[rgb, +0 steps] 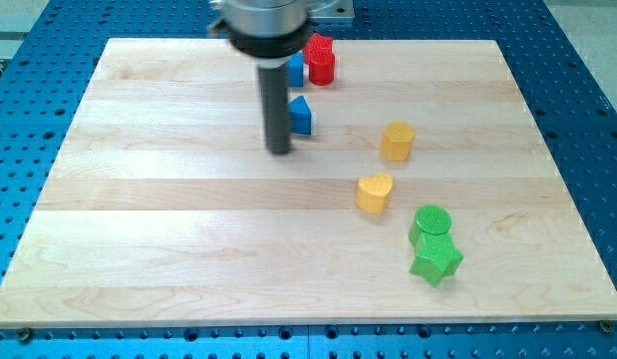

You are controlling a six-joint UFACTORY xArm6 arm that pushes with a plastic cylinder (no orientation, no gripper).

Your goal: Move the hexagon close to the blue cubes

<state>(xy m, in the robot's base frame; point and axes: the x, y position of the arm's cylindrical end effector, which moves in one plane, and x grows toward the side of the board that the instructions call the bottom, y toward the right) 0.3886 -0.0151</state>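
Hexagon (397,141), yellow, sits right of the board's middle, well apart from the two blue cubes: one (301,116) lies to its left, just beside my tip (279,151), and the other (295,69) stands farther up, partly hidden by the rod and touching a red block (320,59). My tip is a bare rod with nothing to open or close, resting on the wooden board (168,219) and gripping nothing. Below the hexagon lies a yellow heart (374,192), and lower right a green cylinder (431,223) touches a green star (436,260).
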